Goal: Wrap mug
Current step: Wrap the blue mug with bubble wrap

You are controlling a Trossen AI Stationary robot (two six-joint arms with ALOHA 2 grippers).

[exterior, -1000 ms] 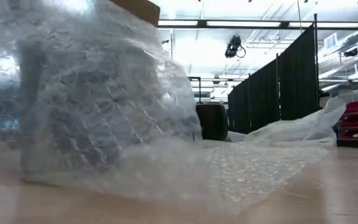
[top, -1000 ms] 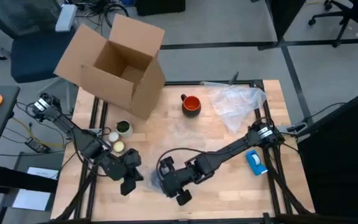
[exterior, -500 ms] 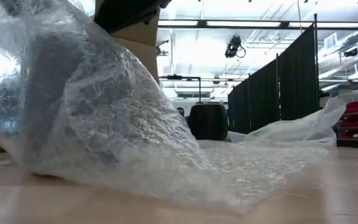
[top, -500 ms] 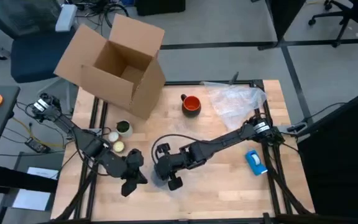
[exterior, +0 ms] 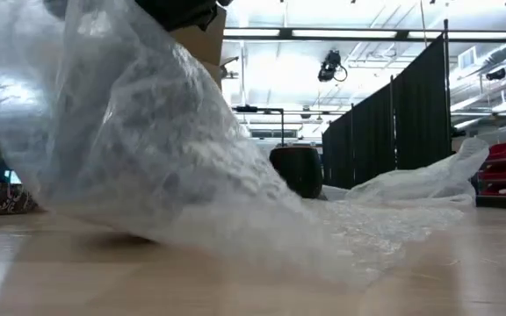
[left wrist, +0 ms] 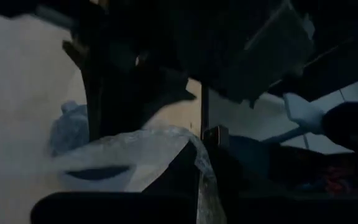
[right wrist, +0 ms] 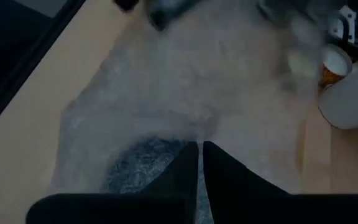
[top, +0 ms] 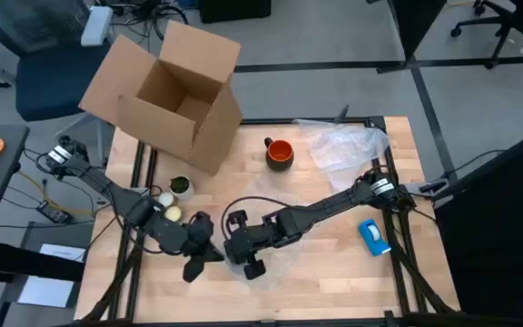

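Since the earlier frame the left gripper (top: 209, 251) has moved closer to the right gripper (top: 234, 252), and the bubble wrap (exterior: 148, 149) is lifted higher. Both wrist views show 2 fingers (right wrist: 188, 171) pressed together on the wrap's edge — the high view hides this. The low view shows the sheet hanging like a tent. The mug (top: 280, 153) is under the wrap; another stands well apart on the table (top: 334, 263), unwrapped. The cardboard box (top: 166, 95) is open — nothing can be made out inside it.
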